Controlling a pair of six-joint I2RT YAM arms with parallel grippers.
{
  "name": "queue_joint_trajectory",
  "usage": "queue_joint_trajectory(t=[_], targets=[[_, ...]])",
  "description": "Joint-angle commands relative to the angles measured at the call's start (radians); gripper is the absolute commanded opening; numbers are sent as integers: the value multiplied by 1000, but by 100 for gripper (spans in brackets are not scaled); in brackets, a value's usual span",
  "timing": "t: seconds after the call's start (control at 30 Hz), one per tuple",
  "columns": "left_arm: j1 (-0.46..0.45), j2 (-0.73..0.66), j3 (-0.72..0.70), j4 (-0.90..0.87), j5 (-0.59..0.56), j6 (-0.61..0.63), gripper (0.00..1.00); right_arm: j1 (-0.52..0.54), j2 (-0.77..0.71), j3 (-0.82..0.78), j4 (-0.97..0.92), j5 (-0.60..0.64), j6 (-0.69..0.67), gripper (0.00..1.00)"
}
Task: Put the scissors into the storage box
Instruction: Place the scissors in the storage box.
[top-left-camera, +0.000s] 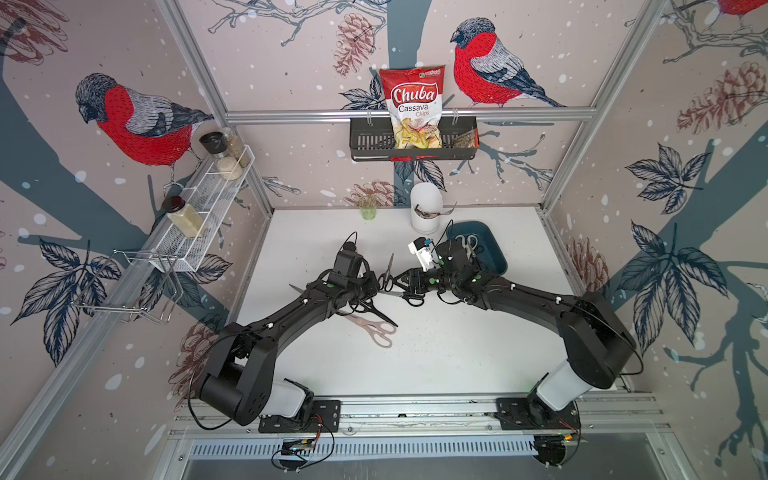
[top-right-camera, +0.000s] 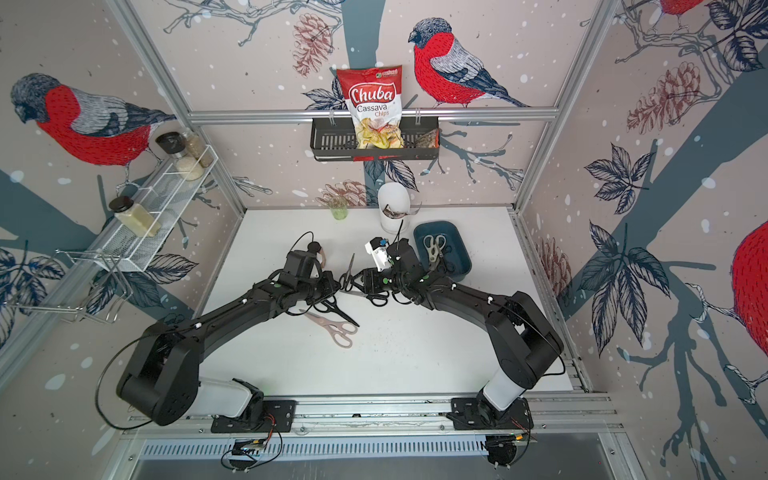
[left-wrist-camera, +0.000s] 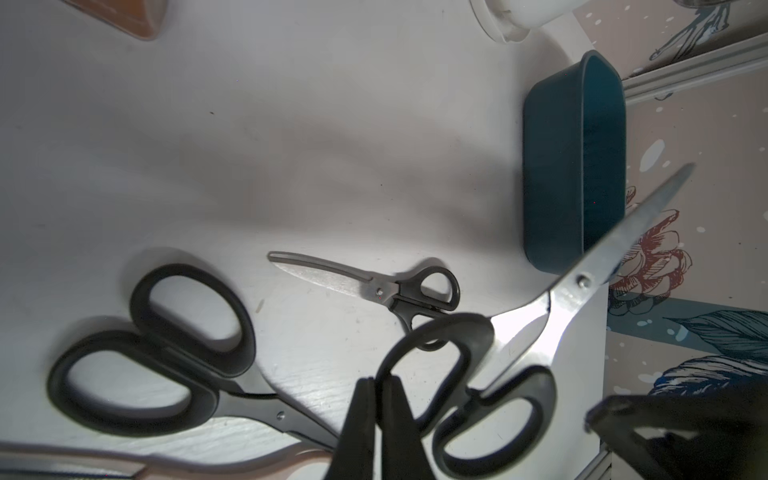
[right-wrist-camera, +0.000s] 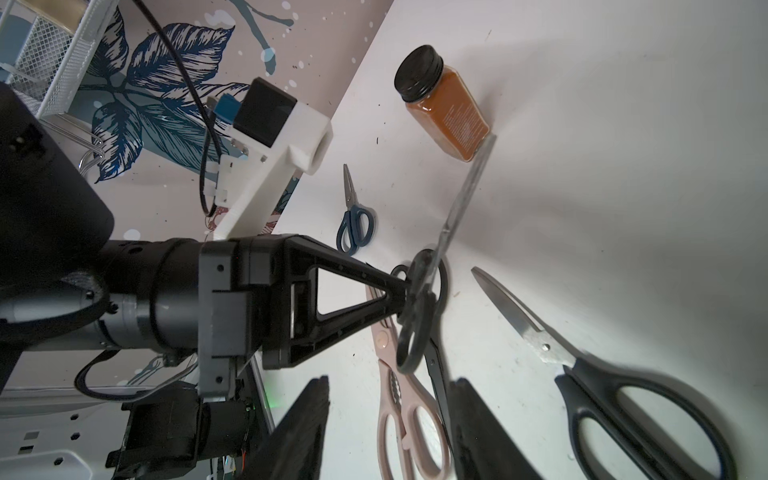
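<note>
My left gripper (left-wrist-camera: 380, 380) is shut on a handle ring of black-handled scissors (left-wrist-camera: 582, 286), lifted off the table mid-centre (top-left-camera: 388, 272), blades pointing to the back. My right gripper (right-wrist-camera: 390, 386) faces it from close by (top-left-camera: 400, 279), open and empty, above the pale pink shears (right-wrist-camera: 399, 399). More black-handled scissors lie on the table: a small pair (left-wrist-camera: 374, 286) and a large pair (left-wrist-camera: 166, 353). The teal storage box (top-left-camera: 494, 257) stands at the back right with cream-handled shears (top-left-camera: 467, 243) inside, partly hidden by my right arm.
A white utensil holder (top-left-camera: 424, 208) and a green glass (top-left-camera: 368, 208) stand at the back. An amber spice jar (right-wrist-camera: 449, 104) and small blue-handled scissors (right-wrist-camera: 353, 224) lie beyond my left arm. A black wire basket (top-left-camera: 365, 143) with a chips bag hangs on the back wall.
</note>
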Motion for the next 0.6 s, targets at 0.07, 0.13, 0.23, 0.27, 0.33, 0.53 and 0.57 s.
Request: queue_joint_trajectory(t=[0.07,0.13,0.23,0.27,0.33,0.53,0.57], targets=[[-42,9,16,57,1,-36,0,1,21,11,17,25,-3,49],[-52,6,21,53,0,-37,0,0,29,16,2,34,-10,48],[-59,-3,25,46,-2,-37,0,-1,33,16,-5,46,-13,45],[-60,-6,26,45,-1,-37,0,-2,33,16,-4,46,-11,44],[-61,-11,28,43,-1,-37,0,-1,34,16,-4,47,-10,36],[-65,-9,37,39,5,-34,0,-5,33,14,-2,48,-4,19],[-65,-8,39,37,6,-33,0,-7,32,14,0,48,-2,17]])
